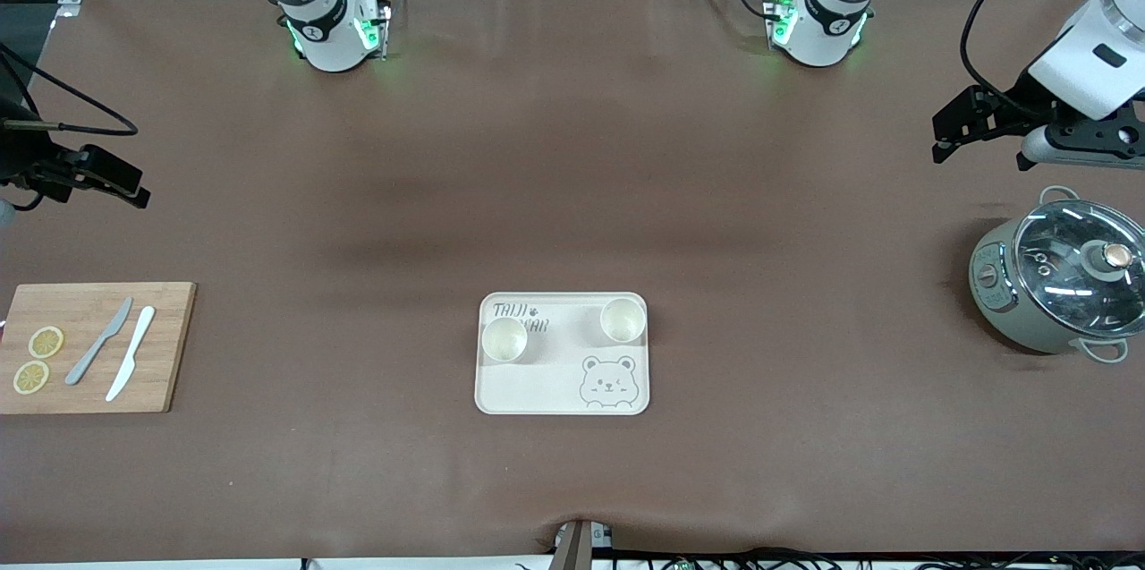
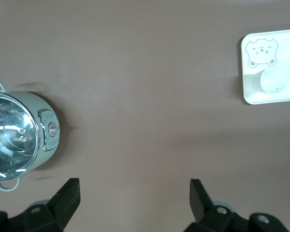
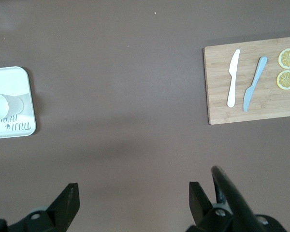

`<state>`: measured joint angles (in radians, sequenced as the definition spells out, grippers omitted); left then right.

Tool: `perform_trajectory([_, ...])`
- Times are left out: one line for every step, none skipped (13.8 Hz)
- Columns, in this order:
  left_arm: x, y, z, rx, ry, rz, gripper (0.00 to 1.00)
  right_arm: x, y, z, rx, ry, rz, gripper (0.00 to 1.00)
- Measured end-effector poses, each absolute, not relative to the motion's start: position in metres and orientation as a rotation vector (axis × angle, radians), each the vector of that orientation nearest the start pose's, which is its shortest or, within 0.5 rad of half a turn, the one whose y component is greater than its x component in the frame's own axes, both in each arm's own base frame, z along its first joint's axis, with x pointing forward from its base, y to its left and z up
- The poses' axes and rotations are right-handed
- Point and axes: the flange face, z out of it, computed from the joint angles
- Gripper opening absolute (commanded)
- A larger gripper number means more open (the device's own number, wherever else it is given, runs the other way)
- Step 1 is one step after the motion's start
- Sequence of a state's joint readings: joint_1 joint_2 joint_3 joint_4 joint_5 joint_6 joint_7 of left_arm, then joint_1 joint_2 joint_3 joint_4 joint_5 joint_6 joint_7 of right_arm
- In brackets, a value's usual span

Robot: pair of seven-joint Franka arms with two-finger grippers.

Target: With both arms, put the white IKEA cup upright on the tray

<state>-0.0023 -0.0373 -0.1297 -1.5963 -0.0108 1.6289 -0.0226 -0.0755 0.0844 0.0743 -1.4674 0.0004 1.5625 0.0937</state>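
The cream tray (image 1: 546, 387) with "TAJI BEAR" lettering and a bear face lies in the middle of the table, near the front camera. Two white cups stand upright on it, one (image 1: 504, 339) toward the right arm's end, the other (image 1: 623, 319) toward the left arm's end. The left wrist view shows a tray corner (image 2: 249, 94) with one cup (image 2: 273, 80); the right wrist view shows another corner (image 3: 29, 126) with a cup (image 3: 5, 105). My left gripper (image 2: 134, 193) hangs open and empty over bare table by the pot. My right gripper (image 3: 134, 195) hangs open and empty above the table, close to the cutting board.
A grey-green pot with a glass lid (image 1: 1060, 284) stands at the left arm's end. A wooden cutting board (image 1: 94, 395) with two knives (image 1: 116, 351) and two lemon slices (image 1: 38, 360) lies at the right arm's end.
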Motion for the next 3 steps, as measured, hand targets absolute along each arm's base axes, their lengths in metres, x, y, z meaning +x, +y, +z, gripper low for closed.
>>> perform_trajectory([0.5450, -0.0742, 0.6372, -3.140, 0.172, -0.111, 1.00, 0.5801, -0.0026, 0.6246, -3.131, 0.149, -0.015, 1.00])
perform_trajectory([0.5461, -0.0732, 0.6360, -3.131, 0.172, -0.111, 1.00, 0.5800, -0.0026, 0.6245, -3.131, 0.149, -0.012, 1.00])
perform_trajectory([0.5470, -0.0727, 0.6348, -3.126, 0.172, -0.110, 1.00, 0.5799, -0.0026, 0.6244, -3.131, 0.149, -0.011, 1.00])
